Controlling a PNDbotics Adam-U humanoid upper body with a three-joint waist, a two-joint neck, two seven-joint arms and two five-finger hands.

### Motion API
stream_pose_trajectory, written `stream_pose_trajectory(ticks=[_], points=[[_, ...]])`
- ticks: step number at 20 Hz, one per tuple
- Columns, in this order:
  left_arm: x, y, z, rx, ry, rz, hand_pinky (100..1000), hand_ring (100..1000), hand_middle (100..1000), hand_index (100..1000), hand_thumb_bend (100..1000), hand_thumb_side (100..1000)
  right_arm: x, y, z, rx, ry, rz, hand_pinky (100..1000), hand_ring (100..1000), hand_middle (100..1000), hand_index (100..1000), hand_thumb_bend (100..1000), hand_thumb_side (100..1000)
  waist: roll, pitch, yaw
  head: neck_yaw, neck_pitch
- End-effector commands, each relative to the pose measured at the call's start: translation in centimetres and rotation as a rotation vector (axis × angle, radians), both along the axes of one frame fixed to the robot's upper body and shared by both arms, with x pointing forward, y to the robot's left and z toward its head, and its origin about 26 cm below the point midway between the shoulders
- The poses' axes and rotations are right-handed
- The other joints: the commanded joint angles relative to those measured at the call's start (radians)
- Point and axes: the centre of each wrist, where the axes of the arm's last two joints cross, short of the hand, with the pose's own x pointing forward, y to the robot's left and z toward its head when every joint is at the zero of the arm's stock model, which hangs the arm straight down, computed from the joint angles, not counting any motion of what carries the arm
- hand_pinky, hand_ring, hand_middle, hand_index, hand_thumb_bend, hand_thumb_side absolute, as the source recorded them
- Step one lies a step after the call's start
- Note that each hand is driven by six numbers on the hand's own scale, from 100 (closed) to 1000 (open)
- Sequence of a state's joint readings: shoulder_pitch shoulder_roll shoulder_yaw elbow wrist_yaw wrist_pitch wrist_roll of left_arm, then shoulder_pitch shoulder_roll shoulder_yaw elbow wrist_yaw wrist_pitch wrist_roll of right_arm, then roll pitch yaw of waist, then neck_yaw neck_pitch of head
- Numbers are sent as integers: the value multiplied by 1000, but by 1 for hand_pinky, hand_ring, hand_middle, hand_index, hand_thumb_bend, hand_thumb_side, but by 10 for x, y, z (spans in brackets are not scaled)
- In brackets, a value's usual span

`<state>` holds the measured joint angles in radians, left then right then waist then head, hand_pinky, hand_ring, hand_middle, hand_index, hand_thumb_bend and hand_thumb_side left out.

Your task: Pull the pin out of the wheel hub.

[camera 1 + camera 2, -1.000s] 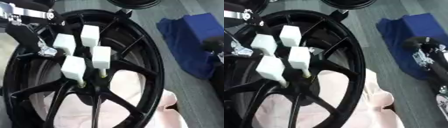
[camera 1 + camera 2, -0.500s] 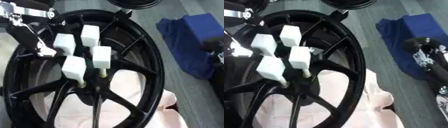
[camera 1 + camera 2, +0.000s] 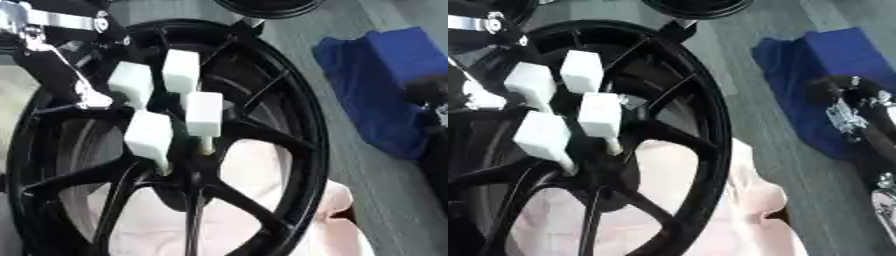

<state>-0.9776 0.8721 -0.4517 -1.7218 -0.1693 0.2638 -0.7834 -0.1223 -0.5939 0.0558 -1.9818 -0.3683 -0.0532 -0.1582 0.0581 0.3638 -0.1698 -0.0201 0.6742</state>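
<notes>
Grey floor (image 3: pixel 359 200) carries a pale pink cloth (image 3: pixel 254 220) and a blue cloth (image 3: pixel 385 75)

no legible txt, labels, nos. or signs anywhere

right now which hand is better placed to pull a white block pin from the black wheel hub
Left. The left hand is beside the white block-headed pins at the black spoked wheel. The right hand sits away over the blue cloth.

The wheel (image 3: pixel 297 125) was glossy black metal. Its four pins (image 3: pixel 203 114) had matt white plastic-looking heads. Soft pale pink cloth (image 3: pixel 710 200) lay beneath; a blue cloth (image 3: pixel 385 75) looked matt.
</notes>
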Motion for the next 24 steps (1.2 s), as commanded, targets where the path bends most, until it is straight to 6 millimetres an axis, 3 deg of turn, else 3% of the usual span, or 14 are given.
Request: stream_pose_trajectory(ticks=[1,11,16,20,24], points=[[-6,6,17,-36,-75,37,735,474,300,430,112,100,-2,-1,7,-6,-22,-1,798,683,631,597,358,478,-7,-19,2,-2,-10],[-32,29,53,-182,-151,71,732,441,250,386,174,100,-4,-5,5,-2,-14,-24,798,683,631,597,360,477,-9,-34,22,-19,-4],[-45,49,70,-282,-191,96,732,425,228,370,160,100,-5,-7,4,0,-15,-35,797,684,632,597,360,476,-11,-37,30,-30,-5],[-51,87,84,-399,-252,198,736,418,219,368,120,100,-7,-11,2,-3,-16,-55,797,683,631,597,360,477,-10,-39,48,-50,-1],[-56,149,88,-523,-338,382,747,427,230,387,106,100,-9,-15,2,-4,-28,-87,796,683,631,597,359,476,-9,-38,74,-75,2]])
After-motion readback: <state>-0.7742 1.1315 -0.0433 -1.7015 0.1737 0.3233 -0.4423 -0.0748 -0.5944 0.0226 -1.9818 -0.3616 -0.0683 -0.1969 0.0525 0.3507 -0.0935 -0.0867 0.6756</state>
